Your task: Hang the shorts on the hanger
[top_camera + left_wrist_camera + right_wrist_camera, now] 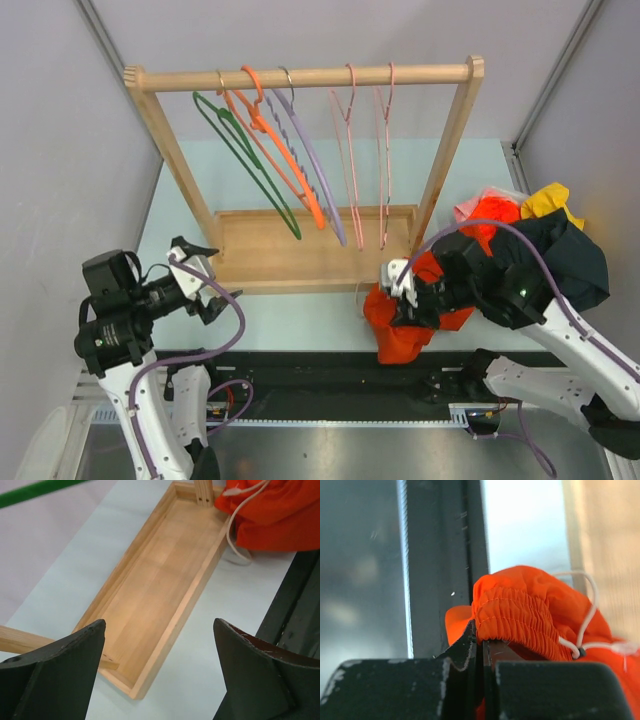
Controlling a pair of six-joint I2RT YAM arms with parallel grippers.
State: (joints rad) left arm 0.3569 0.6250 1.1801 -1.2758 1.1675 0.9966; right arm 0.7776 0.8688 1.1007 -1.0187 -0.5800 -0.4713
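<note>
While pinched shut on the elastic waistband of the shorts [400, 330], right pincer [482, 647] well above near edge of surface [300, 310], cloth bunched beneath. Hanger [386, 170] beyond and above, hooked on rail [310, 77], long axis seemingly pointing away. Left pincer [160, 625] gaping, empty, farther off.

Pale blue flat bench [300, 310], plain grey panel walls [60, 150] at nine, twelve and three o'clock, light wooden clothes rack [300, 77] with shallow tray base [300, 250] at twelve o'clock, black strip [320, 372] and brushed steel sheet [330, 450] at six o'clock, soft even light
</note>
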